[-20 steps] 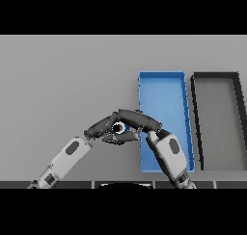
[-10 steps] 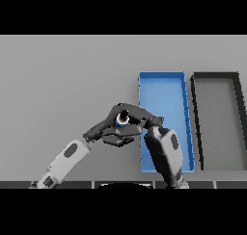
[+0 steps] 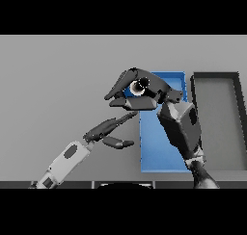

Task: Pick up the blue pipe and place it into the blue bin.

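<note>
Head view: short blue pipe (image 3: 136, 87), dark open end showing, clamped in right hand (image 3: 144, 92); left hand (image 3: 107, 131) relaxed below

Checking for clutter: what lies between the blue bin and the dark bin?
Only a bare strip of grey table, seen in the head view, separates the blue bin from the dark bin.

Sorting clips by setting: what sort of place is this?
Probably a bare sorting workbench: a plain grey table with a blue bin beside a dark bin, and the right hand holding a blue pipe.
</note>
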Robot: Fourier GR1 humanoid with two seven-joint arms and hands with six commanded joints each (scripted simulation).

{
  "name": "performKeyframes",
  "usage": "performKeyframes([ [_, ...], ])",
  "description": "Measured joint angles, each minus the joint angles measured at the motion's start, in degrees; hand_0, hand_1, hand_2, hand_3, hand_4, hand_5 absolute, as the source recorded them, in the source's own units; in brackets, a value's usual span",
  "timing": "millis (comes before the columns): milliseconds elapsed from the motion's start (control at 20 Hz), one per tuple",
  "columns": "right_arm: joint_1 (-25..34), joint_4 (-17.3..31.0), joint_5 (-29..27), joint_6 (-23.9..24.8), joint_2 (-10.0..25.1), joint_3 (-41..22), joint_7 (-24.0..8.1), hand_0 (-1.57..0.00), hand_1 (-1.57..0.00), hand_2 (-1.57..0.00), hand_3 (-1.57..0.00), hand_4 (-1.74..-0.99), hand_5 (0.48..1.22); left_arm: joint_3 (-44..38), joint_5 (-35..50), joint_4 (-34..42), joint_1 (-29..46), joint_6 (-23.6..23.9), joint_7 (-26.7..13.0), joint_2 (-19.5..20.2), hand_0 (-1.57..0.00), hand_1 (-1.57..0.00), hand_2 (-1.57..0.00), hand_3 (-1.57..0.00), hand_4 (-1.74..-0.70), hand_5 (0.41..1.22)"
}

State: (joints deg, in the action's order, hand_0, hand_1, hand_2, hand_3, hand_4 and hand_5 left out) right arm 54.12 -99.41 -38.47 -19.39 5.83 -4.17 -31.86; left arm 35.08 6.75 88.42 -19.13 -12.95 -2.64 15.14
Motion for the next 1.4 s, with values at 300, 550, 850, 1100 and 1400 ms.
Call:
performKeyframes([
  [300, 4.3, 11.0, 8.9, 2.8, 5.6, 8.3, 2.3, -1.57, -1.57, -1.57, -1.57, -1.498, 1.221, -0.3, -0.3, 0.3, 0.6, 0.4, -0.8, 1.0, 0.0, 0.0, 0.0, 0.0, -0.84, 0.477],
  [550, -0.2, 19.1, 12.8, 3.4, 8.6, 14.8, 0.9, -1.57, -1.57, -1.57, -1.57, -1.499, 1.221, -0.7, -1.1, 1.0, 0.5, 1.4, -1.2, 1.5, 0.0, 0.0, 0.0, 0.0, -0.83, 0.463],
  [850, -11.1, 20.3, 18.3, 4.4, 7.5, 17.2, -2.4, -1.57, -1.57, -1.57, -1.57, -1.499, 1.221, -1.3, -0.5, 1.4, 0.4, 0.8, -0.7, 2.4, 0.0, 0.0, 0.0, 0.0, -0.83, 0.466],
  [1100, -20.4, 22.2, 21.3, 11.0, 8.3, 13.7, -3.1, -1.57, -1.57, -1.57, -1.35, -1.548, 1.221, -1.0, -0.5, 2.3, 1.0, 0.8, -1.4, 2.7, 0.0, 0.0, 0.0, 0.0, -0.83, 0.47],
  [1400, -28.3, 23.1, 13.6, 19.5, 16.5, -1.3, -3.1, -1.57, -1.57, -1.57, -0.87, -1.617, 1.194, -0.4, -0.9, 2.0, 0.8, 1.2, -2.0, 1.9, 0.0, 0.0, 0.0, 0.0, -0.83, 0.474],
])
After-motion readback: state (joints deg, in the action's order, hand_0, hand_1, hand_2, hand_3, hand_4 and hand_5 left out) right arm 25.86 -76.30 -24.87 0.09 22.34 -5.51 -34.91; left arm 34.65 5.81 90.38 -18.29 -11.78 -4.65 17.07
